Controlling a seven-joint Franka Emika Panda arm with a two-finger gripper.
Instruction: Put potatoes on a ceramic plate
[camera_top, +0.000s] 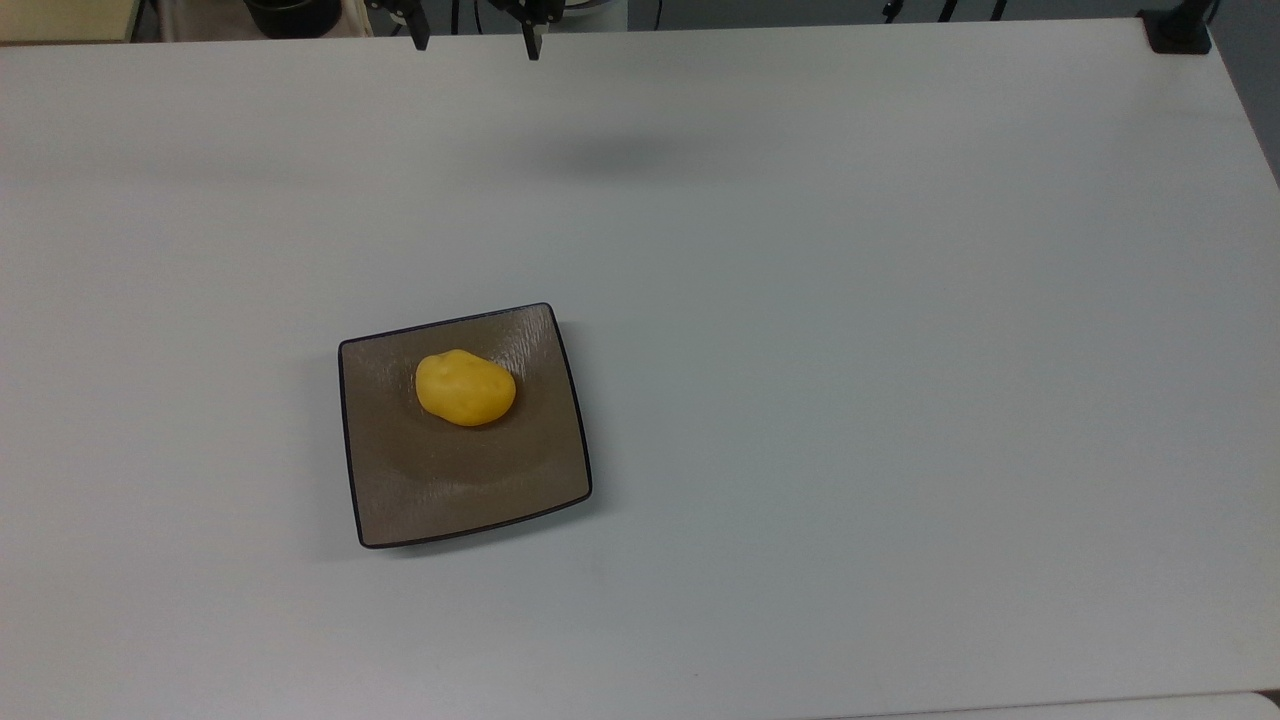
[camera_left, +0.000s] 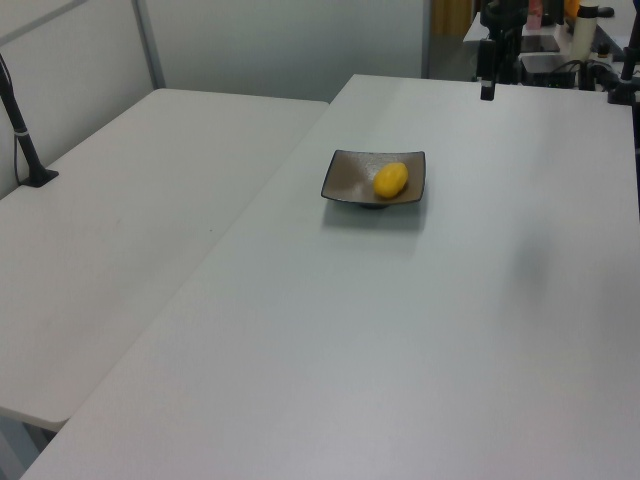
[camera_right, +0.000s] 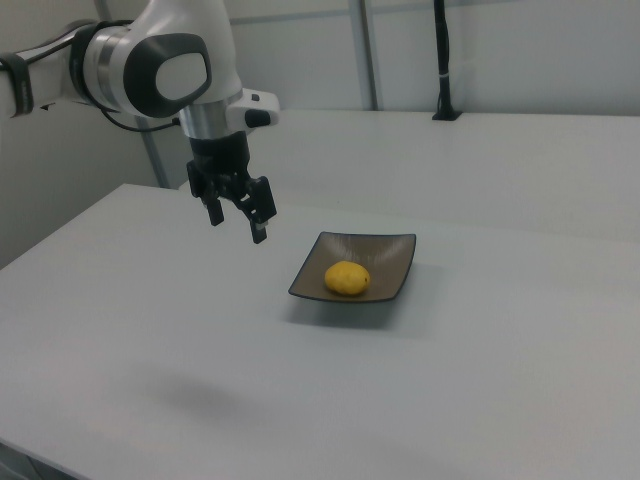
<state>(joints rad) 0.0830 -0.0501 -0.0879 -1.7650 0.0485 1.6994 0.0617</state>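
Observation:
A bright yellow potato (camera_top: 465, 388) lies on the square brown-grey ceramic plate (camera_top: 450, 490), in its upper half in the top view. The same potato (camera_right: 347, 278) rests on the plate (camera_right: 385, 255) in the right view, and the potato (camera_left: 390, 179) sits right of the plate's (camera_left: 345, 175) middle in the left view. My gripper (camera_right: 237, 218) hangs open and empty well above the table, to the right view's left of the plate. Its two fingertips (camera_top: 533, 45) poke in at the top view's upper edge. In the left view the gripper (camera_left: 487, 85) is beyond the plate.
The plate stands on a wide white table (camera_top: 850, 350). A second white table (camera_left: 130, 200) adjoins it on the left view's left. A black post base (camera_top: 1178, 30) sits at the top view's upper right corner. Clutter (camera_left: 575, 30) stands behind the table's far edge.

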